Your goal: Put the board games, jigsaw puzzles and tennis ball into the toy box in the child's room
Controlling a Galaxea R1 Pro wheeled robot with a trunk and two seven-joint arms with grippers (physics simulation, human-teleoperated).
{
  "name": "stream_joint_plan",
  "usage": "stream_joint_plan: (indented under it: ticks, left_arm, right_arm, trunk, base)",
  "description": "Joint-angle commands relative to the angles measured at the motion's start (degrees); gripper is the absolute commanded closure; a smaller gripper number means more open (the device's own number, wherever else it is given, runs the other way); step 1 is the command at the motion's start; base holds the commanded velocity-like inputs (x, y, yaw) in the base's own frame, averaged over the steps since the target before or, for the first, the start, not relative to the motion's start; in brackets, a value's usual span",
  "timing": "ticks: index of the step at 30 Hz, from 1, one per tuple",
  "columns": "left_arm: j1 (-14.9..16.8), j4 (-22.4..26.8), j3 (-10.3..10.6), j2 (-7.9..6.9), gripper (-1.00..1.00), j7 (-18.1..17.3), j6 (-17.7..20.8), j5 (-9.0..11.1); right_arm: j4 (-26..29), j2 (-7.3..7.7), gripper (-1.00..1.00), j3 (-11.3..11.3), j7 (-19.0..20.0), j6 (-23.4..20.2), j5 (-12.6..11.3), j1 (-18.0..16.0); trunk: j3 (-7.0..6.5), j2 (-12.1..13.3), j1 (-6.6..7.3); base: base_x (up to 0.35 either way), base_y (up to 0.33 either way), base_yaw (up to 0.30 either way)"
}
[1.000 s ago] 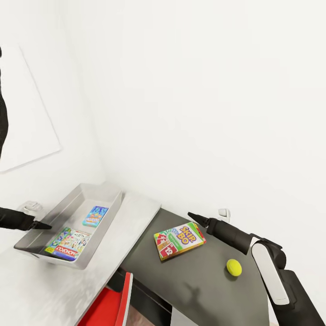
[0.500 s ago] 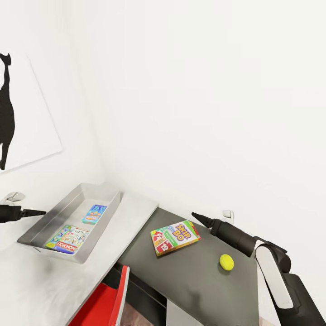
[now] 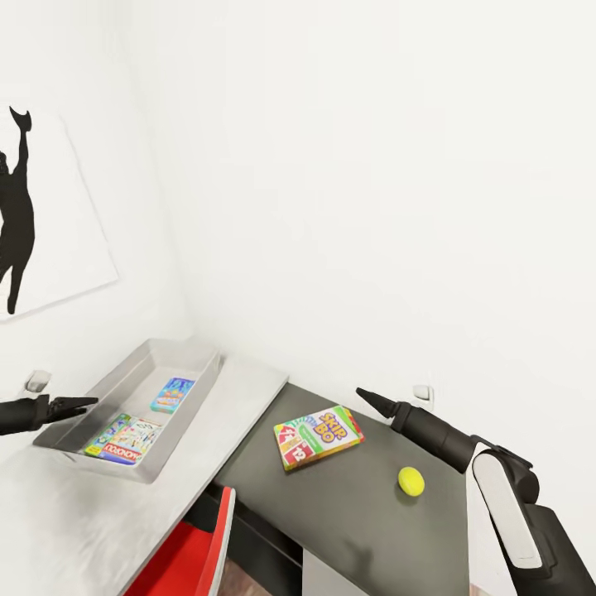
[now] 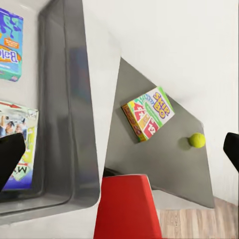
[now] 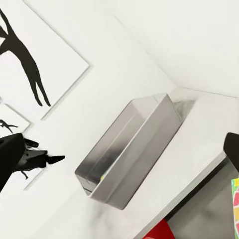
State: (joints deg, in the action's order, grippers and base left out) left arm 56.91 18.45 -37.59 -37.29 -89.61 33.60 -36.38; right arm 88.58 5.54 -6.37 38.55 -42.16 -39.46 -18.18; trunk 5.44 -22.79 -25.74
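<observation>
Since 1 second ago the left gripper (image 3: 83, 403) has drawn back from above the toy box (image 3: 192, 358) to just outside its near-left wall, and the head view has swung so that more of a black-figure wall picture (image 3: 33, 223) shows at far left. Its fingers now stand wide apart, holding nothing; in the left wrist view the 2 dark fingertips (image 4: 10, 152) sit wide at either edge of the frame.

Inside the toy box lie 2 board games: a blue one (image 3: 173, 394) toward the far end and a Monopoly board (image 3: 124, 440) at the near end, closest to the left gripper but apart from it. The toy box rests on the white-grey table (image 3: 240, 397).

To the right, on the lower dark-grey side unit (image 3: 364, 513), a Skip-Bo board game (image 3: 319, 436) lies flat, and the tennis ball (image 3: 410, 481) sits near it, to its right. The right gripper (image 3: 362, 393) hangs above the unit's far edge, just beyond the Skip-Bo game and left of the ball; its tips stand wide apart, empty. A red chair (image 3: 194, 555) stands in front.
</observation>
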Motion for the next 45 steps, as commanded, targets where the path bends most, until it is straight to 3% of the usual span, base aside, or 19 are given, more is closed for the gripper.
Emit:
stream_joint_plan:
  ticks: [1, 7, 15, 22, 32, 45]
  left_arm:
    - [-0.1, -2.6, -0.8, 0.02, -1.00, -0.4, -0.6, 0.8]
    - [-0.6, -11.5, -1.4, 0.02, -1.00, -0.4, -4.7, 4.1]
    - [-1.2, -18.2, -1.6, -0.19, -1.00, -0.4, -11.0, 5.1]
    - [-3.0, -19.6, -1.7, -0.77, -1.00, -0.4, -13.6, 5.3]
    - [-3.5, -19.8, -2.6, -0.80, -1.00, -0.4, -13.9, 5.4]
    - [-3.6, -19.7, -2.9, -0.71, -1.00, -0.4, -13.9, 5.4]
  right_arm:
    - [0.0, 0.00, -1.00, -0.1, 0.1, -0.3, -0.2, 0.0]
    - [0.0, 0.00, -1.00, -0.1, 0.4, 1.1, -0.2, 0.1]
    - [0.0, 0.00, -1.00, -0.1, 0.6, 2.1, -0.2, 0.6]
    - [0.0, -0.01, -1.00, 0.0, 0.6, 3.3, -0.2, 0.8]
    - [0.1, -0.22, -1.00, 0.3, 0.6, 3.7, -0.2, 1.0]
    - [0.1, -0.43, -1.00, 0.5, 0.6, 3.8, -0.2, 1.0]
  trunk:
    - [0.03, -0.1, -0.04]
    - [-0.53, -0.1, -0.04]
    - [-1.28, -0.1, -0.04]
    - [-1.93, -0.1, -0.04]
    - [-2.77, -0.1, -0.04]
    - [-2.89, -0.1, -0.04]
  base:
    - [-0.002, -0.002, 0.000]
    - [-0.001, -0.001, 0.000]
    - [0.000, 0.000, 0.000]
    - [-0.010, -0.003, 0.000]
    - [-0.108, -0.097, 0.000]
    - [-0.092, -0.136, 0.000]
